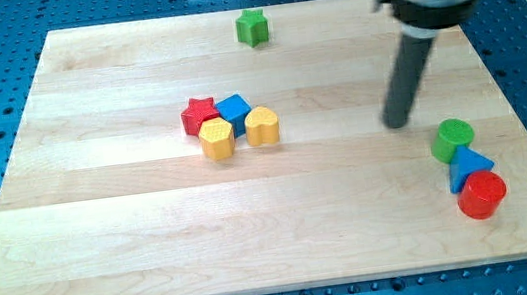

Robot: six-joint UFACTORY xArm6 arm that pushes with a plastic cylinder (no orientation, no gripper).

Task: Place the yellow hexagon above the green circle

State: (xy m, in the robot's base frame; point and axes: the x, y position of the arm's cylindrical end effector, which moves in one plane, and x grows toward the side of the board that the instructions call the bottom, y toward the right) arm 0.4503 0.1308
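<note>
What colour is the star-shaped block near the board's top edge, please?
Green star-shaped block; camera view.

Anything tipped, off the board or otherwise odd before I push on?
Nothing stands out. All blocks sit flat on the board. The yellow hexagon is packed against the red star, blue cube and yellow heart.
</note>
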